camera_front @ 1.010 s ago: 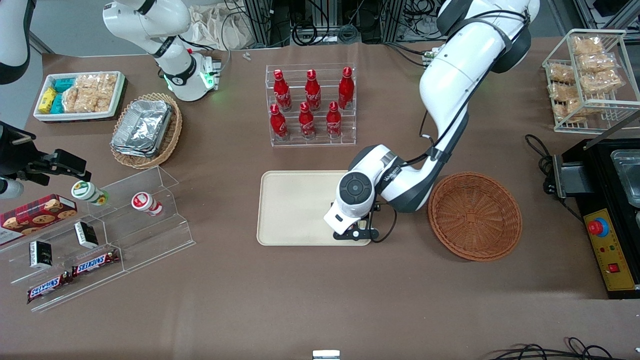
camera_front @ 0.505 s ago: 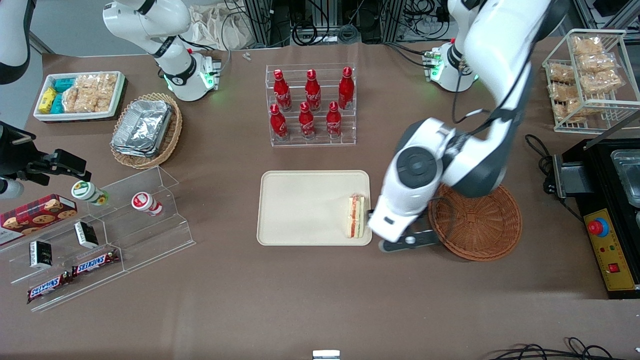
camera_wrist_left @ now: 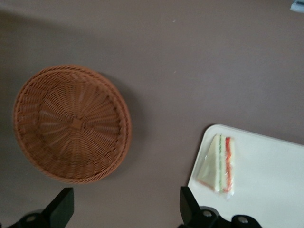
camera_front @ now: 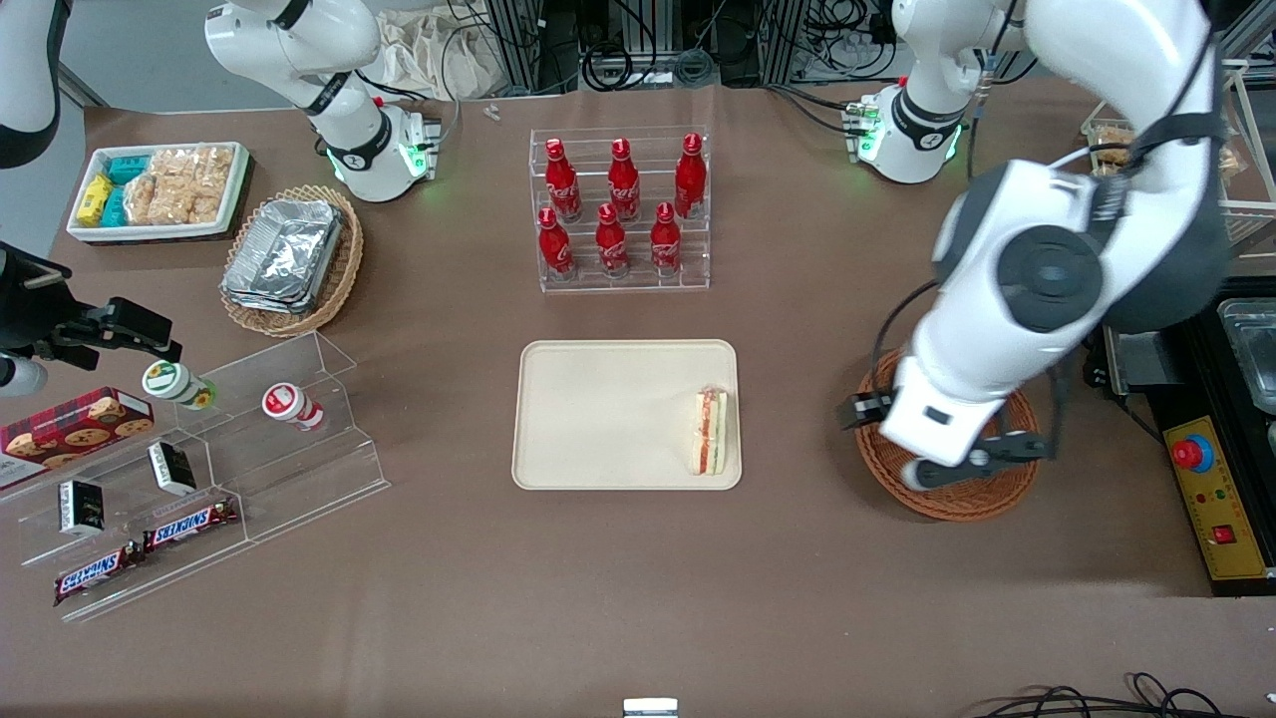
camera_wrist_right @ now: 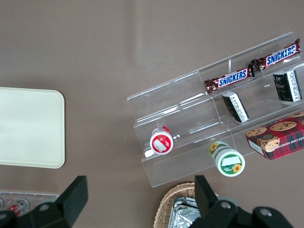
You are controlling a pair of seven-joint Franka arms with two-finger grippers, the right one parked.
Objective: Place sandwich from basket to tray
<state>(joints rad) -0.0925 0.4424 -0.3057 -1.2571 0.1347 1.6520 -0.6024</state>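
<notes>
The sandwich (camera_front: 711, 431) (camera_wrist_left: 218, 164) lies flat on the cream tray (camera_front: 598, 419) (camera_wrist_left: 270, 190), at the tray's edge nearest the basket, with its red and green filling showing. The round brown wicker basket (camera_front: 957, 502) (camera_wrist_left: 71, 123) stands beside the tray, toward the working arm's end of the table, and holds nothing. My gripper (camera_front: 972, 461) (camera_wrist_left: 124, 211) hangs high above the basket, well clear of the sandwich. It is open, its black fingertips (camera_wrist_left: 61, 209) wide apart with nothing between them.
A clear rack of red bottles (camera_front: 620, 209) stands farther from the front camera than the tray. A stepped acrylic shelf with snacks (camera_front: 199, 449) and an oval basket of foil containers (camera_front: 294, 259) lie toward the parked arm's end. A black appliance (camera_front: 1226, 449) stands apart from the basket.
One second ago my gripper was low over the tray, hiding the sandwich. It has let go of the sandwich, risen and swung over the basket. The sandwich stays on the tray.
</notes>
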